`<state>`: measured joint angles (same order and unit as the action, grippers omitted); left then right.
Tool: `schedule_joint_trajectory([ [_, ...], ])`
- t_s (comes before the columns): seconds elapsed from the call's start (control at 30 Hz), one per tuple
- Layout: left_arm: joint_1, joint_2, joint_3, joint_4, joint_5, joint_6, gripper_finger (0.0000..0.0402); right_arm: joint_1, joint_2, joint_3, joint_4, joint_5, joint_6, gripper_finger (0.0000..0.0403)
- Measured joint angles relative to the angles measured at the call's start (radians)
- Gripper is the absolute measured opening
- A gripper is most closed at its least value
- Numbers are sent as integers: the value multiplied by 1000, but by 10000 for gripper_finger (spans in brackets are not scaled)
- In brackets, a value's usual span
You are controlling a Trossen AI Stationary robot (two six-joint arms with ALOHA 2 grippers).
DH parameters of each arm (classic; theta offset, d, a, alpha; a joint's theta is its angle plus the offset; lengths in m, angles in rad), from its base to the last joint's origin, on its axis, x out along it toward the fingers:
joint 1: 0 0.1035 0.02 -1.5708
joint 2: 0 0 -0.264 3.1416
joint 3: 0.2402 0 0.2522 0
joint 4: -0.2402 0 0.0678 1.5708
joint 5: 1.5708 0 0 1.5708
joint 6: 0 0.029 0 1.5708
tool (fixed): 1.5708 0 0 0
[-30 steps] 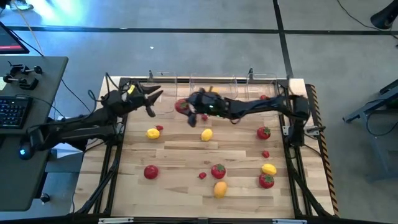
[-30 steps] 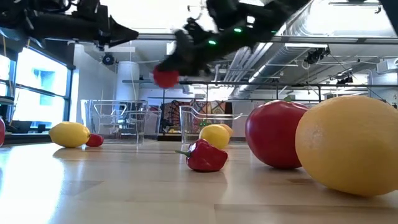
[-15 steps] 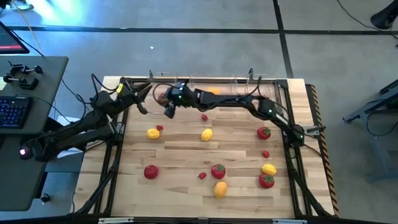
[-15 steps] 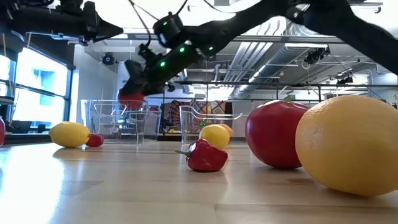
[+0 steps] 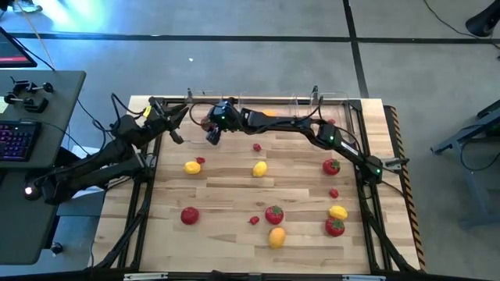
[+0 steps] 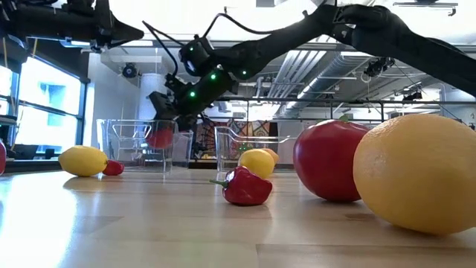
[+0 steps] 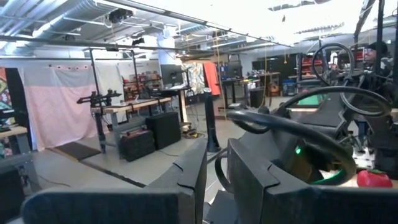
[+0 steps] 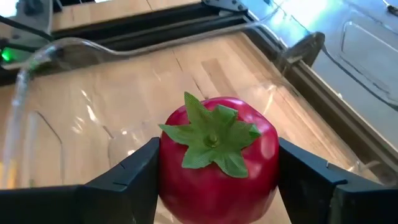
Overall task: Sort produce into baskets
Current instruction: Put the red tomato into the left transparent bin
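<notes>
A wooden table [image 5: 234,183] is seen from above, with three clear plastic bins set in a row along its far edge. The right arm is stretched across the far side of the table toward the far-left corner, and its right gripper [image 5: 209,125] is held over the leftmost bin [image 5: 201,109]. Between its two fingers a red tomato [image 8: 216,155] with a green leafy top is clamped from both sides; in the low view the tomato [image 6: 159,137] is seen at the level of that bin's [image 6: 141,145] walls. The middle bin [image 5: 269,105] is found to hold something orange, and the rightmost bin [image 5: 332,105] stands near the far-right corner.

The left arm is held at the far-left edge of the table, and its left gripper [image 5: 173,131] hangs just left of the leftmost bin, with its fingers drawn narrow and nothing between them.

The remaining produce is scattered on the wood. A yellow lemon [image 5: 191,167] with a small red berry [image 5: 201,161] just beside it lies on the left, and another lemon [image 5: 259,168] lies near the middle. Tomatoes are placed at the right [image 5: 331,166], at the near left [image 5: 189,215], near the middle [image 5: 273,214] and at the near right [image 5: 334,226]. An orange oval fruit [image 5: 276,236] lies nearest the front edge.
</notes>
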<state>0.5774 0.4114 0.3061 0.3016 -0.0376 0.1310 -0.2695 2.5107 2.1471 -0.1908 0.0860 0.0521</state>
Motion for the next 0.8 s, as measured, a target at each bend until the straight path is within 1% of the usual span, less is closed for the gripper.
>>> schedule_joint_trajectory([
  [0.2,0,0,0,0,0,0,50,1,0,0,-3,15,-3,296],
  [0.3,0,0,0,-6,0,0,50,1,0,0,-3,16,-5,313],
  [0.5,0,0,0,-14,5,1,50,1,0,-1,-4,13,-20,321],
  [0.63,0,0,0,-17,39,2,50,1,0,-1,-17,-9,-26,322],
  [0.8,0,0,0,-21,64,9,50,3,-27,-2,-61,-1,-61,320],
])
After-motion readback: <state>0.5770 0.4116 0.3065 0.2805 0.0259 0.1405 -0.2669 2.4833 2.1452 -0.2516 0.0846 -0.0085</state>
